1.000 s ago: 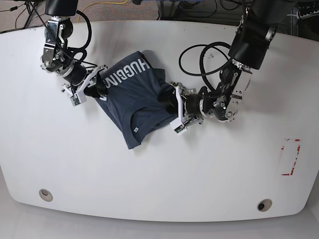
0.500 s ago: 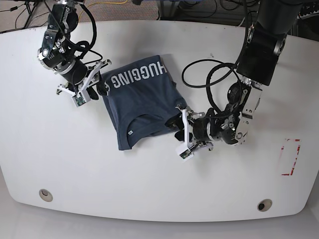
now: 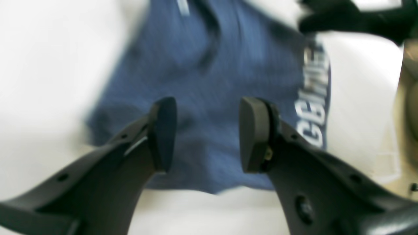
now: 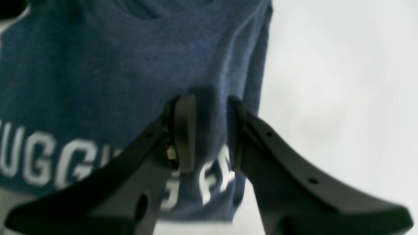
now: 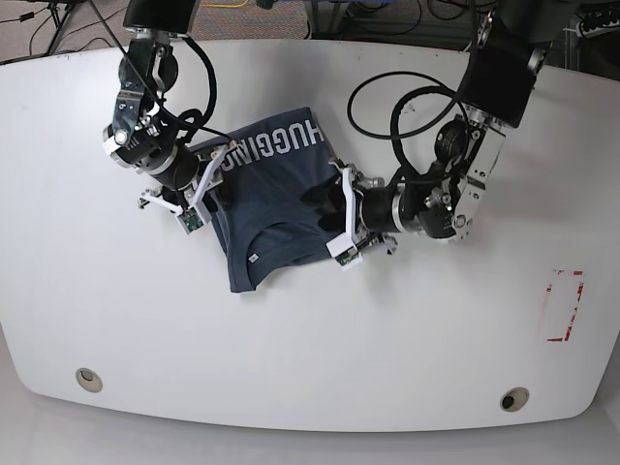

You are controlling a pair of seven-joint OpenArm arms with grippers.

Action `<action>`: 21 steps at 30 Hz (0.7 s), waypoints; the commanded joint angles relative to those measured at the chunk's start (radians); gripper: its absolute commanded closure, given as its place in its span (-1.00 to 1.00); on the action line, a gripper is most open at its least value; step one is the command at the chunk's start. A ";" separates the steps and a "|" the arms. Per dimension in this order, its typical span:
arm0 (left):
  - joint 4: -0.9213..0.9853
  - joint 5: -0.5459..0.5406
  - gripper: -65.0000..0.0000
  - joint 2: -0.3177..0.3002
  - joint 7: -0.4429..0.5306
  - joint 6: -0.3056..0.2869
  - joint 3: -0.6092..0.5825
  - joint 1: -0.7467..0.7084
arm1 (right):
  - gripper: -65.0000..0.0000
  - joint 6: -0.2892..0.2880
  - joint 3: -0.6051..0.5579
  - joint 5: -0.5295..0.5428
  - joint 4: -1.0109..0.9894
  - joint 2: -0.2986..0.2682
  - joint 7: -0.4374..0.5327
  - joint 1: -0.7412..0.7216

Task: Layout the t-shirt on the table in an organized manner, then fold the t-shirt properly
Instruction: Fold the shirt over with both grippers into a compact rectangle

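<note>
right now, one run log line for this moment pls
stage: laying out | t-shirt: bunched on table | left gripper: open over shirt | right gripper: part open over shirt

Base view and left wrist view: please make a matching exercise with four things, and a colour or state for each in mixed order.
Things:
1. t-shirt
2. lettering
3. rectangle mark
4. left gripper

Colour or state:
a. white
b. red outline
c. dark blue
d. open, nothing held

Pairs: 1-c, 2-a, 3-b, 4-d
</note>
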State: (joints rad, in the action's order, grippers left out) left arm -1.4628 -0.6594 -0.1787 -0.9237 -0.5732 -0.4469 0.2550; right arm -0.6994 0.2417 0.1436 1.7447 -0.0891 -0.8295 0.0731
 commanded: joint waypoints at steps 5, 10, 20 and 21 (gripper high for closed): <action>-0.003 -0.015 0.12 0.041 0.039 0.002 0.004 -0.049 | 0.53 0.001 0.008 -0.003 -0.185 -0.024 0.161 -0.040; 0.072 -0.015 0.12 0.041 0.105 0.002 0.000 -0.072 | 0.53 0.001 0.008 0.000 -0.276 -0.061 0.201 -0.046; 0.188 -0.017 0.12 0.032 0.150 0.002 0.004 -0.064 | 0.54 0.001 -0.015 -0.005 -0.185 -0.013 0.190 0.015; 0.187 -0.017 0.12 0.015 0.150 0.002 0.004 -0.062 | 0.54 0.001 -0.021 -0.006 -0.165 0.007 0.175 0.021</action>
State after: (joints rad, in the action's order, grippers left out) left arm -1.2667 -0.6857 -0.1425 -0.7689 -0.5766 -0.4461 0.1772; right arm -0.6792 0.2340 0.1471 1.5429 -0.1120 -0.6147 0.0982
